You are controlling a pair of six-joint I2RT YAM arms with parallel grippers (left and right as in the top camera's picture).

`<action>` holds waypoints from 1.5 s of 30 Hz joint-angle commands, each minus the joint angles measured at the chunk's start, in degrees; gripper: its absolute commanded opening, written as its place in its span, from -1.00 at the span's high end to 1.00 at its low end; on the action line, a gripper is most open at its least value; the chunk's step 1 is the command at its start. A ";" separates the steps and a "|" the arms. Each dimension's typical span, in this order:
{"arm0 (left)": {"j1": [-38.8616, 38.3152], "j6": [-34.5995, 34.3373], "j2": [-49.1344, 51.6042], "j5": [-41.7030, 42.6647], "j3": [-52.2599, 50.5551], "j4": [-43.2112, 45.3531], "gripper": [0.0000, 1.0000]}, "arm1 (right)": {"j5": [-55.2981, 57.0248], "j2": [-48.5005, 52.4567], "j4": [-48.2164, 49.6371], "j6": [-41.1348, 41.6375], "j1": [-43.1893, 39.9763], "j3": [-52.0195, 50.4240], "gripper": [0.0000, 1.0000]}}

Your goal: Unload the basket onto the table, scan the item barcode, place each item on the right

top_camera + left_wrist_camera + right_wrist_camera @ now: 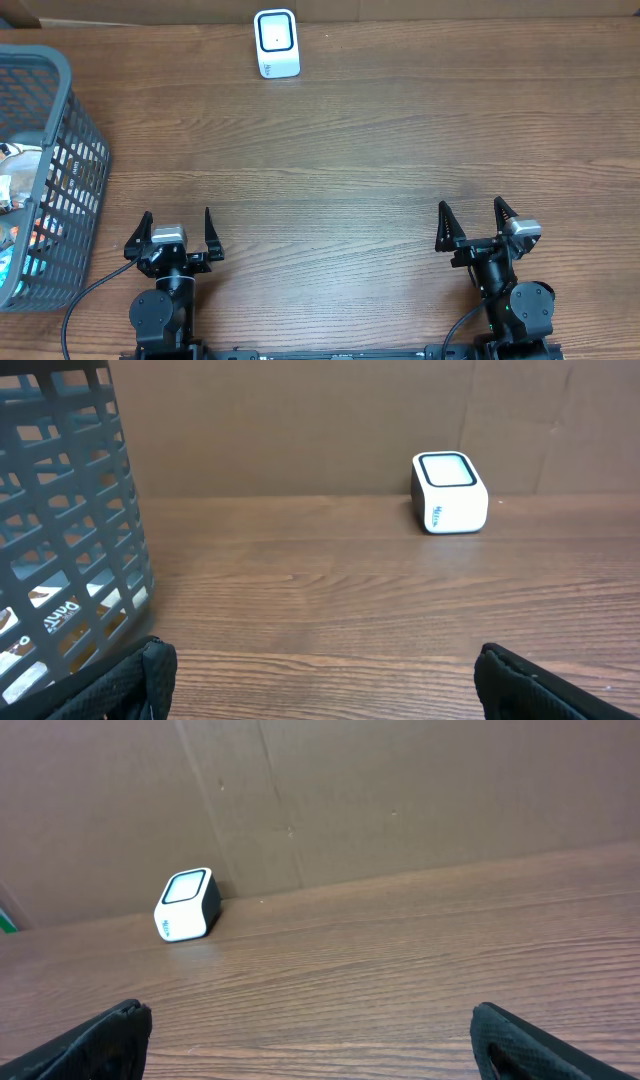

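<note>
A small white barcode scanner with a pale, dark-framed window stands at the table's far edge; it also shows in the left wrist view and the right wrist view. Packaged items lie inside the grey basket at the left, only partly visible through its mesh. My left gripper hovers near the front edge, open and empty, just right of the basket. At the front right my right gripper is open too, with bare wood between its fingers.
A brown cardboard wall backs the table behind the scanner. The wooden table stretches between the grippers and the scanner. A black cable runs by the left arm's base.
</note>
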 commanded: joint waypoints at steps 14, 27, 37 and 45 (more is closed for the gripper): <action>-0.37 -0.63 2.36 7.15 7.34 -2.27 -1.00 | -0.07 -0.68 0.39 0.00 -0.24 -0.59 -1.00; -0.37 -1.81 35.34 14.69 47.43 -21.22 -0.99 | -0.07 -0.68 0.39 0.00 -0.24 -0.59 -1.00; -0.37 -1.90 64.65 16.39 93.29 -61.16 -0.99 | -0.07 -0.68 0.39 0.00 -0.24 -0.59 -1.00; -0.35 -1.66 71.67 15.87 101.66 -65.66 -0.99 | -0.07 -0.68 0.39 0.00 -0.24 -0.59 -1.00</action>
